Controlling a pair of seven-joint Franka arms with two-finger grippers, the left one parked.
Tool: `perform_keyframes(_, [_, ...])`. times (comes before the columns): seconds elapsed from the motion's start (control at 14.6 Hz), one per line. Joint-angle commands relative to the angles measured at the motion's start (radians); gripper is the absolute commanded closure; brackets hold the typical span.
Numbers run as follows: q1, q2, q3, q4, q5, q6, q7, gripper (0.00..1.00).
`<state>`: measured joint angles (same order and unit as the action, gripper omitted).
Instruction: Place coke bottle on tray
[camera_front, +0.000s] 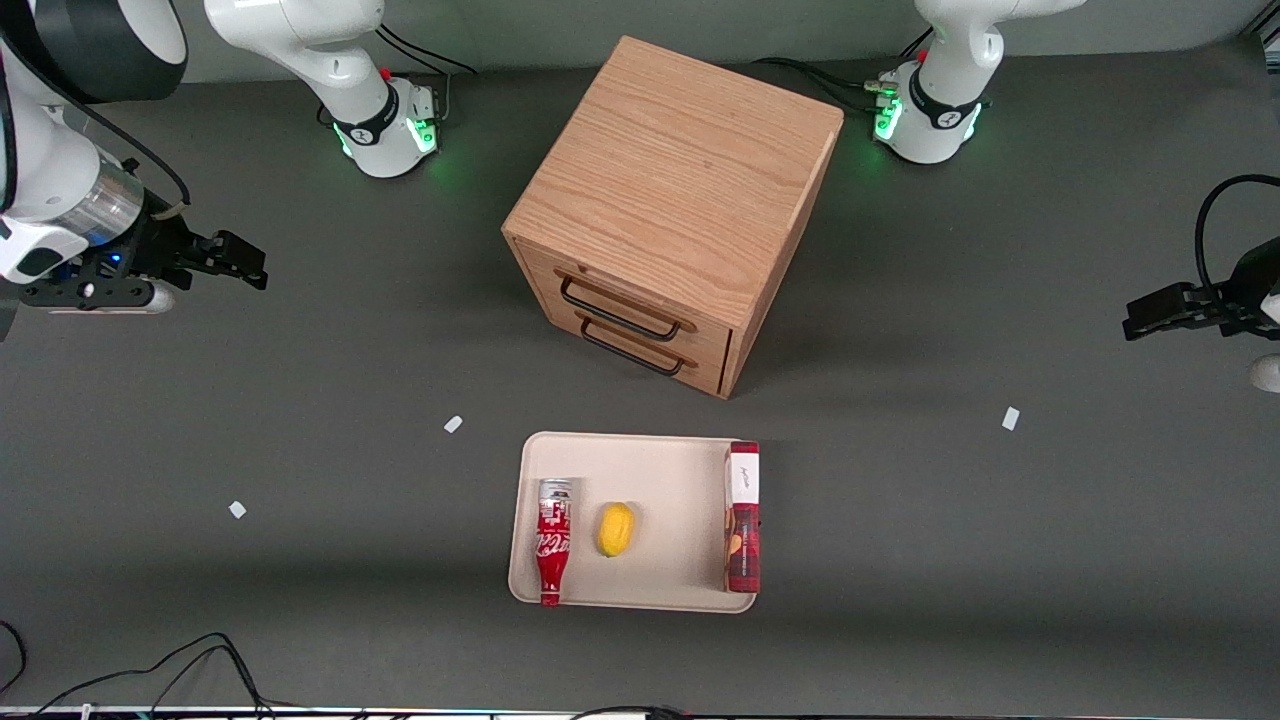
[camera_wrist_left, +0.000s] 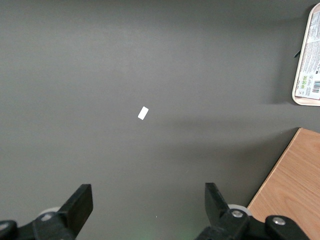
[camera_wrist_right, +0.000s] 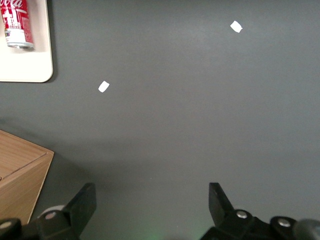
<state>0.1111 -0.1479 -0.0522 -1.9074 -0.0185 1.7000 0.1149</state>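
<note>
The red coke bottle (camera_front: 553, 543) lies on its side on the beige tray (camera_front: 670, 470), along the tray's edge toward the working arm's end, silver base pointing at the cabinet. Its base end also shows in the right wrist view (camera_wrist_right: 17, 24), on the tray's corner (camera_wrist_right: 30, 70). My right gripper (camera_front: 243, 263) hangs open and empty above the bare table, far from the tray toward the working arm's end and farther from the front camera. In the right wrist view its fingers (camera_wrist_right: 82, 202) stand wide apart with nothing between them.
A yellow lemon (camera_front: 615, 528) and a long red box with a white end (camera_front: 742, 517) also lie on the tray. A wooden drawer cabinet (camera_front: 672, 205) stands farther from the front camera than the tray. Small white tape marks (camera_front: 453, 424) dot the table.
</note>
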Motion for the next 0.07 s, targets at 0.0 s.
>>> perform_keyframes(0.0, [0.002,0.042,-0.014,0.071,0.009,-0.036,-0.012,0.0])
